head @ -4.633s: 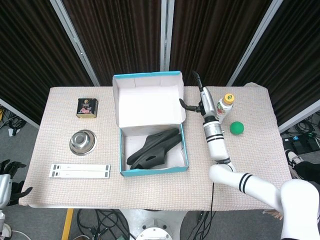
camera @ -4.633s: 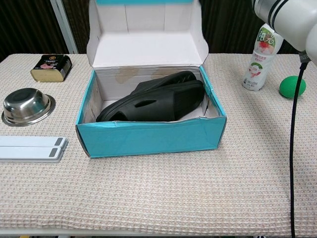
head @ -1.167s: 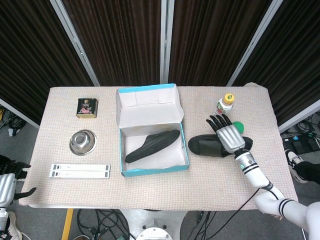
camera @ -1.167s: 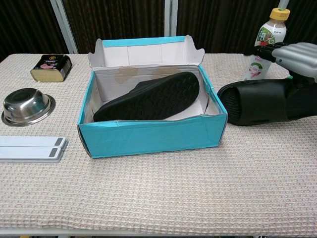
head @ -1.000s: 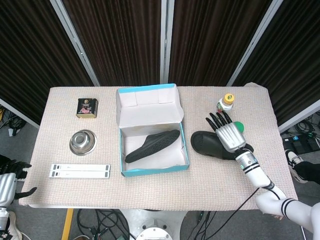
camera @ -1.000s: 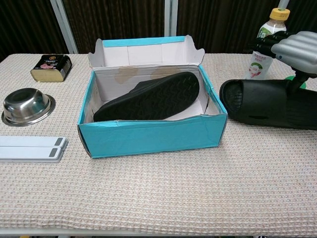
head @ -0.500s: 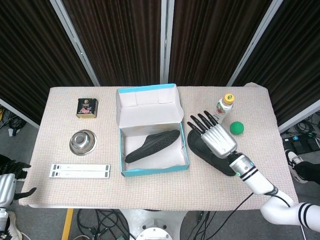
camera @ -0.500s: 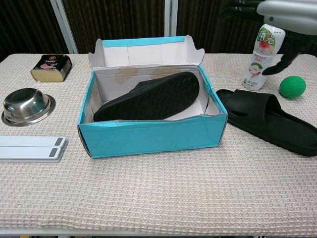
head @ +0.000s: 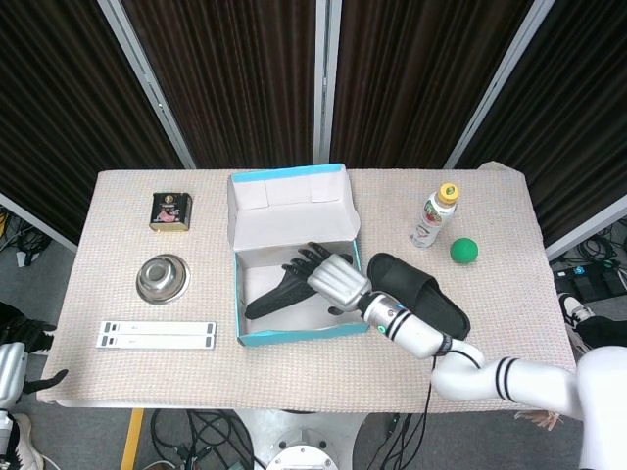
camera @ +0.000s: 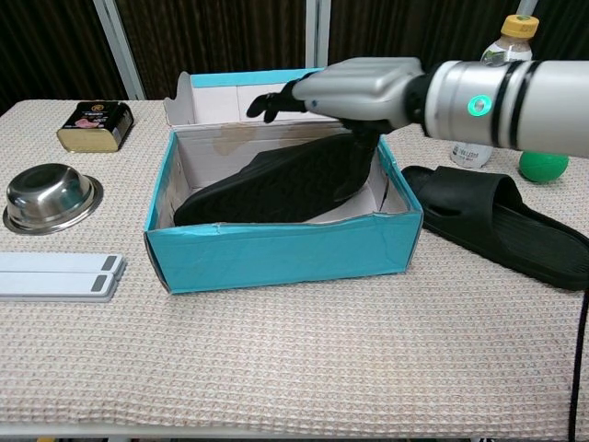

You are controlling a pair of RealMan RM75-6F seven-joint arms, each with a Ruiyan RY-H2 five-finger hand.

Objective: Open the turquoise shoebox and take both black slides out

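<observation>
The right robot hand (head: 333,279), fingers spread, hovers over the slide (head: 279,294) inside the open shoebox (head: 294,250); another slide (head: 421,304) lies just right.

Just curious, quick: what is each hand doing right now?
Left hand: barely in view; cannot tell.
Right hand: open over the slide in the box, holding nothing.

Since 4.6 s ago, one black slide (head: 419,303) has come out of the turquoise shoebox (head: 294,337) and now lies flat on the table at the box's 3 o'clock side, just beside its wall. The lid flap has tipped further back. The right hand (head: 331,277), which was over that slide half a second ago, has swung toward 9 o'clock and now reaches into the box, fingers (camera: 269,101) spread above the second slide (camera: 276,187), which lies tilted with its sole up
</observation>
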